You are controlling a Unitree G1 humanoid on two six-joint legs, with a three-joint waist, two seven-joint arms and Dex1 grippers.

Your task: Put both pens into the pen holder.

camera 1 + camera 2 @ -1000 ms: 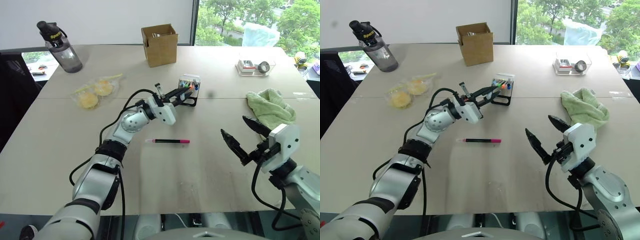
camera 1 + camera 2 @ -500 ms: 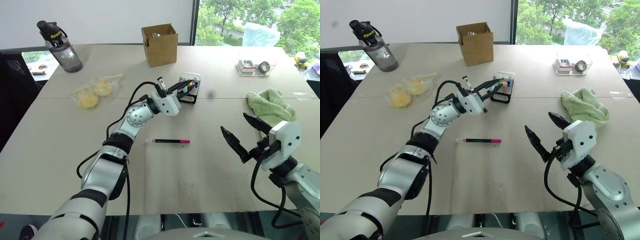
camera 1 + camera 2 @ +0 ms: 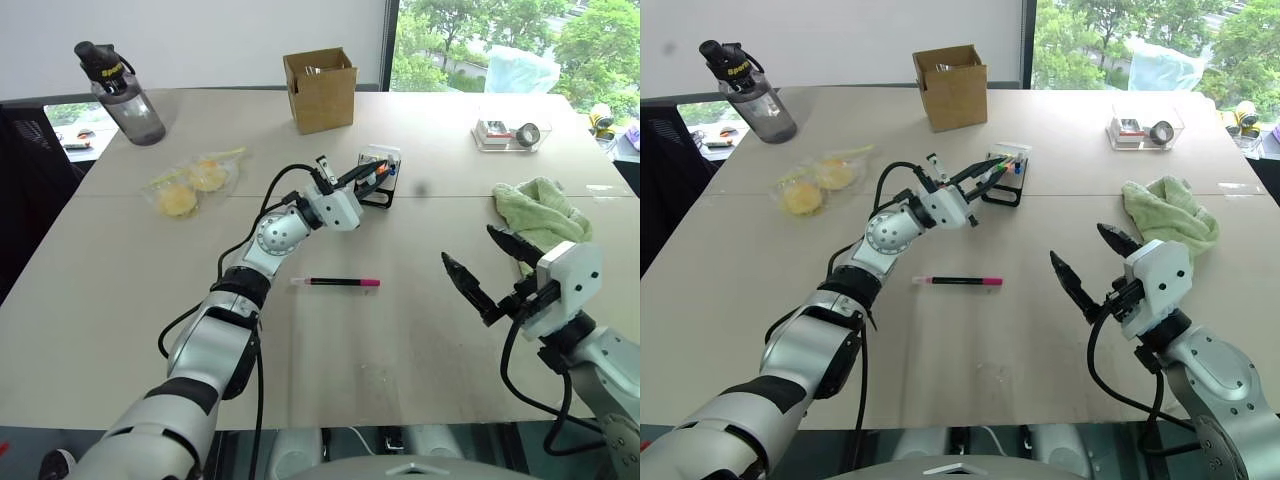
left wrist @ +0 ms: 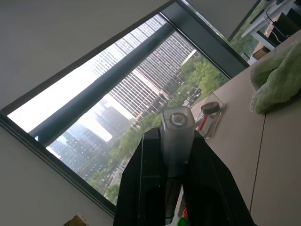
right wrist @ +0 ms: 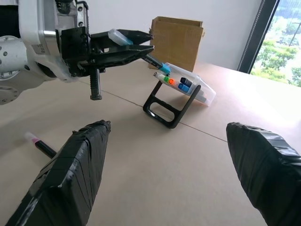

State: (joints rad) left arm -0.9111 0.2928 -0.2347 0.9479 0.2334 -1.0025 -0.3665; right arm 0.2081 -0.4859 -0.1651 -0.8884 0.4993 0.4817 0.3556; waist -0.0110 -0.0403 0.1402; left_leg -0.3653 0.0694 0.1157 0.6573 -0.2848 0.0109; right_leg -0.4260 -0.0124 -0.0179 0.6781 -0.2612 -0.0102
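My left jaws are clamped on the blue-ended pen, its tip right at the top of the pen holder just ahead of them. My right jaws hang spread wide and empty above the desk. The pink-capped pen lies flat between both, nearer my left arm, well short of the holder.

The arms are built of rounded silver-grey shells joined by black rings, with loose black cables looped along them. A white block-shaped housing is carried at each wrist. The left gripper and right gripper are each formed of two tapered black fingers, whose surfaces are seen wrapped in matt black tape.
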